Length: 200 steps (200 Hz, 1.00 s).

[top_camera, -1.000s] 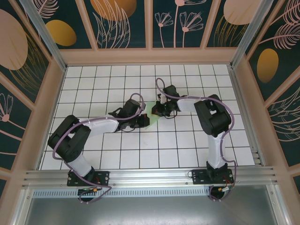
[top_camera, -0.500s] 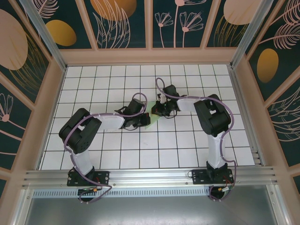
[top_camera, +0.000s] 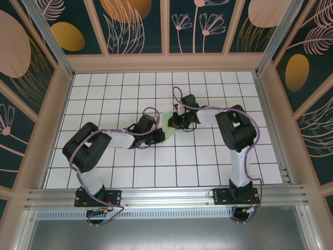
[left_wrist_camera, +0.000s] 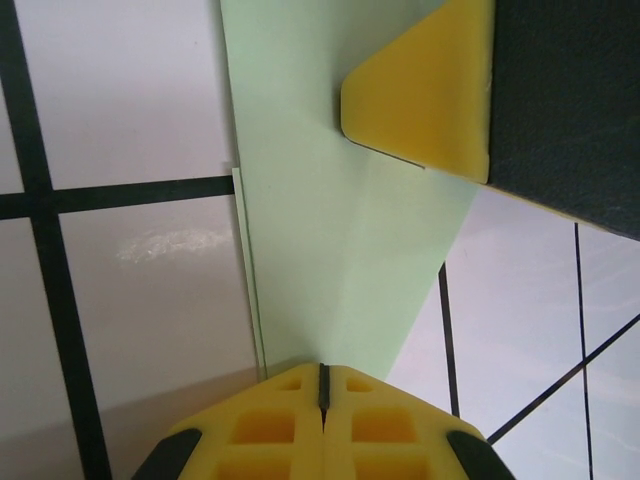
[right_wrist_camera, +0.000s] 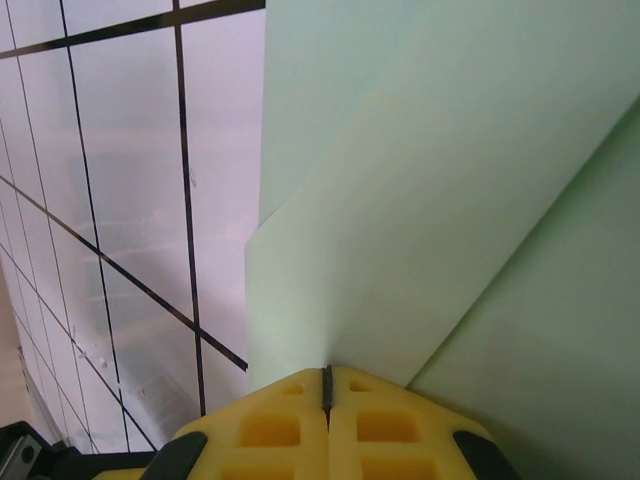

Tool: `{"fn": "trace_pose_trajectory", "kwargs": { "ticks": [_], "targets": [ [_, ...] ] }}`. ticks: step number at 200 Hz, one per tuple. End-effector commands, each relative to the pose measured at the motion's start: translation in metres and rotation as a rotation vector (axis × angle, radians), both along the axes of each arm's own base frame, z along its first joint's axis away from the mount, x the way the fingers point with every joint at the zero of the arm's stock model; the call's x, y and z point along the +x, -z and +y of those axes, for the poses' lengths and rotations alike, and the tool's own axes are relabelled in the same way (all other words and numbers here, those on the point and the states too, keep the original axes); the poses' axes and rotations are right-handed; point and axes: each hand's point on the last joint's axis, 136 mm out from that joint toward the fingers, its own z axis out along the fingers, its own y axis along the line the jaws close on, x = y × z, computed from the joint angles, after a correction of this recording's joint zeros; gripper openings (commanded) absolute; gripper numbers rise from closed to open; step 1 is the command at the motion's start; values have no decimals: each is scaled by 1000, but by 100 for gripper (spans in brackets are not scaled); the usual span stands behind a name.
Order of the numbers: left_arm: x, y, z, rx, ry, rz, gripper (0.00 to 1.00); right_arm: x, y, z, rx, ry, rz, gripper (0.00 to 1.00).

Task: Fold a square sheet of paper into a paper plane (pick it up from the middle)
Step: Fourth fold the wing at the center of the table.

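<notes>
Paper (top_camera: pixel 167 125): partly folded, layers overlapping, no plane shape yet; flat near the middle of the table (top_camera: pixel 197 161).
My left gripper (left_wrist_camera: pixel 322 375): fingers together, at paper's edge.
My right gripper (right_wrist_camera: pixel 326 375): fingers together, on paper.
To do: remaining folds, I judge.

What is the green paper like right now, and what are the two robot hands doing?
sheet of paper: partly folded, layers overlapping, lying flat on the table.
left gripper: jaws shut, tips at the paper's edge.
right gripper: jaws shut, tips against the paper.
</notes>
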Motion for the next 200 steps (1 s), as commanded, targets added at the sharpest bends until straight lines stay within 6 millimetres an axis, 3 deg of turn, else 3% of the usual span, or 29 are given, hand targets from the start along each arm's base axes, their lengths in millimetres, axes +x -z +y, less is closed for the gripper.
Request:
{"fn": "trace_pose_trajectory", "kwargs": {
  "ticks": [1, 16, 72, 134, 172, 200],
  "targets": [
    [-38, 39, 24, 99, 4, 167, 0, 1, -23, 6, 42, -46, -101, 2],
    [-38, 39, 23, 97, 7, 167, 0, -8, -30, 12, 87, -74, -90, 2],
    [-36, 38, 23, 95, 6, 155, 0, -45, -13, 18, 95, -102, 5, 2],
    [-33, 36, 22, 90, 4, 148, 0, -62, -4, 20, 66, -123, 51, 2],
    [-34, 36, 22, 92, 4, 150, 0, -56, 10, 11, -22, -93, 61, 1],
    [-38, 38, 25, 104, 6, 165, 0, -32, 28, -7, -126, -16, 41, 1]
  ]
}}
